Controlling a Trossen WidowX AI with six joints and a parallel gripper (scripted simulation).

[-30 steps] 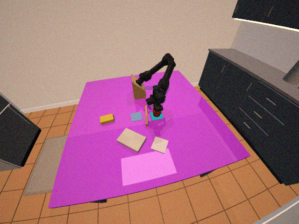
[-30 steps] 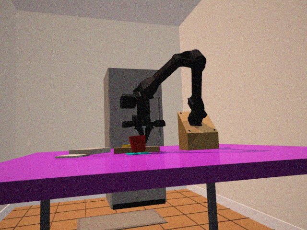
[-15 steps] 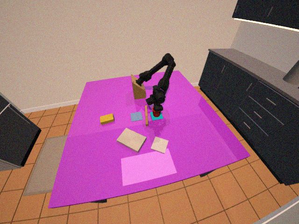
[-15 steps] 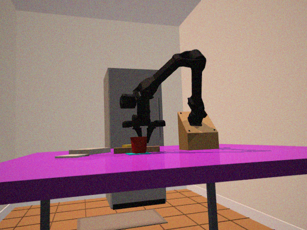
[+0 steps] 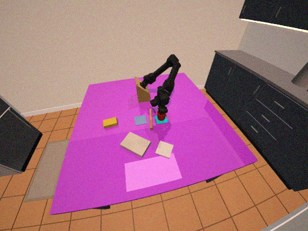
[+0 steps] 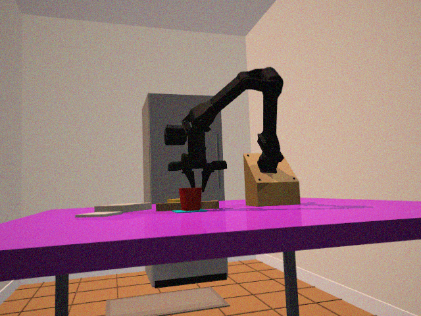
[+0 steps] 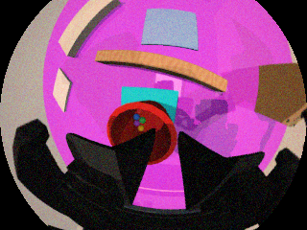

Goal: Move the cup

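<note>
The red cup (image 5: 161, 116) (image 6: 190, 199) (image 7: 122, 135) stands upright on the cyan pad (image 5: 162, 121) (image 6: 177, 211) (image 7: 149, 94). Several small marbles (image 7: 142, 120) lie inside it: blue, purple, green and yellow ones show in the wrist view. My gripper (image 6: 198, 189) (image 7: 167, 133) is partly open at the cup's rim. One fingertip is over the cup's inside and the other is outside, with the wall between them and a gap showing. The blue-grey pad (image 5: 140, 120) (image 7: 170, 29) has nothing on it. The fingertips are hidden in the top view.
A low wooden bar (image 5: 150, 119) (image 6: 210, 205) (image 7: 160, 63) stands between the two pads. A yellow block (image 5: 110, 122) lies beyond the blue-grey pad. A large beige slab (image 5: 135, 144) and a smaller one (image 5: 164, 149) lie nearby. The wooden wedge (image 6: 278, 193) (image 7: 275, 91) is under the arm's base.
</note>
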